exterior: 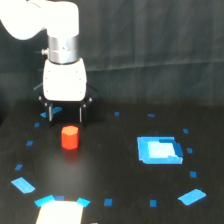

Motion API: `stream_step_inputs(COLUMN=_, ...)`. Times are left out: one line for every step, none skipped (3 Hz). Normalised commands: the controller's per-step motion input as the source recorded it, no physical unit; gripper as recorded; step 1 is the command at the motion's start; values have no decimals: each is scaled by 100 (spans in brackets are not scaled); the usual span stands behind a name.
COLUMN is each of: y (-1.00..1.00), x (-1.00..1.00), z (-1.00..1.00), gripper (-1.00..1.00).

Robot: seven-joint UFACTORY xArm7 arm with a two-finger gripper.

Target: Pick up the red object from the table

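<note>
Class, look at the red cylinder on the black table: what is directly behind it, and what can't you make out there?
Behind the red object hangs the gripper, fingers apart, over the table. Its dark fingertips blend into the background.

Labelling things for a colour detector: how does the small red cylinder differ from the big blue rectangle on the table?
The stubby red-orange cylinder stands upright; the bright blue rectangle lies flat. The cylinder is smaller across. The cylinder sits near the white gripper; the rectangle lies apart, toward the exterior view's right. Both rest on the black matte table.
</note>
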Motion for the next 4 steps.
stream_step_inputs(y=-100, x=12, z=-100, gripper=46)
stream_step_inputs(y=-100, x=-14, z=-100, gripper=-100)
stream_step_inputs(y=-73, x=-25, z=-100, gripper=-100)
stream_step_inputs(y=-6, x=-100, z=-100, gripper=-100)
